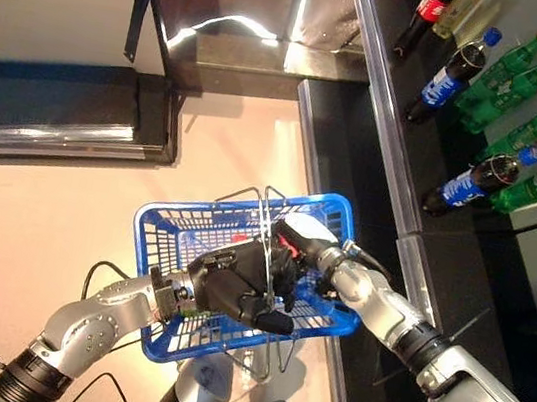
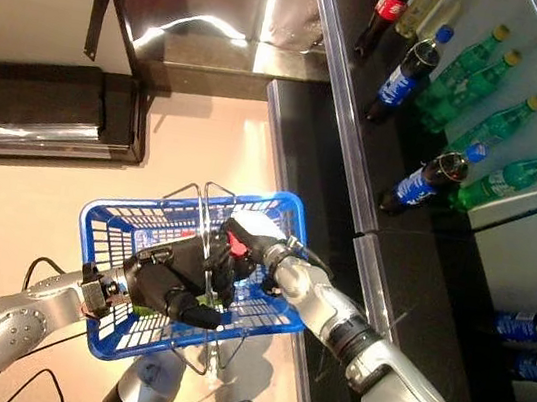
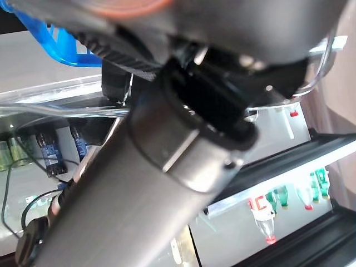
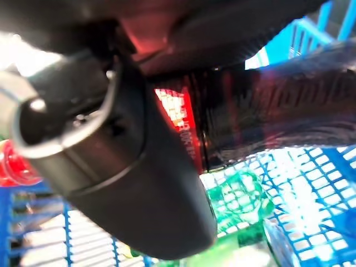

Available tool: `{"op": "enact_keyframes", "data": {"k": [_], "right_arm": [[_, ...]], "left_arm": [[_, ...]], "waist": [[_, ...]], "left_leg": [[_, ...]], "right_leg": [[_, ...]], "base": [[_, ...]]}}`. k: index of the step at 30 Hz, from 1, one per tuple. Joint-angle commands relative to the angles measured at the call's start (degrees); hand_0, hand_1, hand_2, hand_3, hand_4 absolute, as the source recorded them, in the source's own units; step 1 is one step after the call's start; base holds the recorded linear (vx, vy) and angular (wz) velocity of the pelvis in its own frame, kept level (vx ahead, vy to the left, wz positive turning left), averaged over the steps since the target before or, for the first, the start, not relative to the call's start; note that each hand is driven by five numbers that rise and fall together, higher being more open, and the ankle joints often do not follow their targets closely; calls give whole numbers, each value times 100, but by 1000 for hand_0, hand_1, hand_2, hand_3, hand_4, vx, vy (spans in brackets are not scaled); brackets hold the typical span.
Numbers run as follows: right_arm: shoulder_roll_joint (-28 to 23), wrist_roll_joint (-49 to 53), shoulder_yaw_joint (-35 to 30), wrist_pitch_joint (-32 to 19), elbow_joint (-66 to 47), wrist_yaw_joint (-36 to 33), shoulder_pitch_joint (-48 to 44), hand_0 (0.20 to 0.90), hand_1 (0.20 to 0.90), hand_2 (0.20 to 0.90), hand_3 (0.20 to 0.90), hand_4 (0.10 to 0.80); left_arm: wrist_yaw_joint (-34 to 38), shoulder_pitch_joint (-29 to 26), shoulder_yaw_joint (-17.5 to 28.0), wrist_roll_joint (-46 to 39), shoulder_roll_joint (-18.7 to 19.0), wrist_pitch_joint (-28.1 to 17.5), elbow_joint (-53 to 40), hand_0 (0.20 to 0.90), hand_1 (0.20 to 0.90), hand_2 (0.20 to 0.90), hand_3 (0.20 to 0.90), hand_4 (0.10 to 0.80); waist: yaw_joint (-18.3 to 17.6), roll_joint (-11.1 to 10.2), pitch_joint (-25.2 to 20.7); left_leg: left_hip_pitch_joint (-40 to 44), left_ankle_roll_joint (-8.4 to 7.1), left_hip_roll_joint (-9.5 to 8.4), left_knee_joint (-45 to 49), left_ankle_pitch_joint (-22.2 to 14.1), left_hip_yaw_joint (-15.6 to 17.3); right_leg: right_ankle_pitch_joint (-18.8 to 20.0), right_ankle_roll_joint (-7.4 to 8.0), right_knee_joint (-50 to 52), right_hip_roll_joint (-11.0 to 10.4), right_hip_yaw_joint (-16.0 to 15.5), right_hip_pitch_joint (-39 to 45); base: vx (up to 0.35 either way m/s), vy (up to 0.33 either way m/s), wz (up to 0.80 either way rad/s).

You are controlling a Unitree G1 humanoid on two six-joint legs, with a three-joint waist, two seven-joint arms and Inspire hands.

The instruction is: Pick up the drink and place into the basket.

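Observation:
A blue plastic basket (image 1: pixel 237 210) hangs in front of me. My left hand (image 1: pixel 230 291) is shut on its wire handles (image 1: pixel 267 211). My right hand (image 1: pixel 308 237) reaches down inside the basket, curled round a dark cola bottle (image 4: pixel 267 111) with a red label and red cap (image 2: pixel 235 243). The right wrist view shows the bottle held just above the basket's mesh floor. Below it in the basket lies a green bottle (image 4: pixel 239 200).
A shelf rack stands on the right behind a metal rail (image 1: pixel 391 128). It holds green bottles (image 1: pixel 522 128), dark bottles with blue labels (image 1: pixel 449 76) and a red-labelled one (image 1: pixel 429 8). A dark low counter (image 1: pixel 60 109) runs along the left.

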Motion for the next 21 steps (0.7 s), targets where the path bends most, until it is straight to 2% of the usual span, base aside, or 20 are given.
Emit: {"op": "enact_keyframes", "data": {"k": [1, 7, 9, 10, 11, 12, 21], "right_arm": [[364, -251, 534, -263, 300, -243, -492, 300, 300, 300, 200, 100], [489, -321, 536, -168, 513, -137, -483, 300, 300, 300, 200, 100], [531, -324, 527, -140, 597, -88, -465, 406, 406, 406, 324, 224], [574, -338, 514, -131, 696, -53, -434, 580, 580, 580, 527, 427], [605, -335, 521, -106, 748, -51, -423, 799, 799, 799, 782, 682], [646, -325, 522, -70, 799, -22, -428, 900, 900, 900, 900, 800], [762, -286, 434, 3, 949, -106, -274, 900, 900, 900, 900, 800]], "left_arm": [[-1563, -781, -533, -940, -1156, -790, -1888, 300, 300, 300, 200, 100], [-1637, -811, -579, -936, -1192, -745, -1915, 300, 300, 300, 200, 100], [-1639, -822, -592, -941, -1196, -735, -1920, 300, 300, 300, 200, 100], [-1647, -829, -587, -940, -1209, -711, -1922, 300, 300, 300, 200, 100], [-1635, -842, -585, -952, -1214, -692, -1932, 300, 300, 300, 200, 100], [-1611, -862, -602, -964, -1215, -696, -1939, 300, 300, 300, 200, 100], [-1629, -796, -571, -976, -1219, -623, -1995, 300, 300, 300, 200, 100]], "waist": [[-85, -27, -2105], [-60, -17, -2139], [-51, -18, -2151], [-43, -18, -2152], [-36, -18, -2150], [-34, -18, -2155], [-26, -16, -2160]], "left_leg": [[172, 51, -15, -206, -341, -176], [175, 64, -42, -206, -331, -208], [167, 65, -50, -206, -329, -216], [167, 68, -55, -206, -327, -223], [169, 70, -57, -206, -329, -230], [165, 73, -61, -206, -328, -237], [177, 90, -76, -206, -321, -237]], "right_leg": [[60, 137, 17, -34, -125, 117], [64, 132, 15, -28, -160, 124], [65, 133, 15, -26, -167, 122], [67, 133, 17, -23, -173, 121], [65, 130, 18, -21, -179, 123], [65, 129, 20, -21, -178, 118], [87, 135, 16, -14, -166, 121]], "base": [[-1, 6, 10], [1, 5, 3], [0, 0, 0], [0, 0, 0], [0, 0, 0], [0, 0, 0], [0, 0, 0]]}}
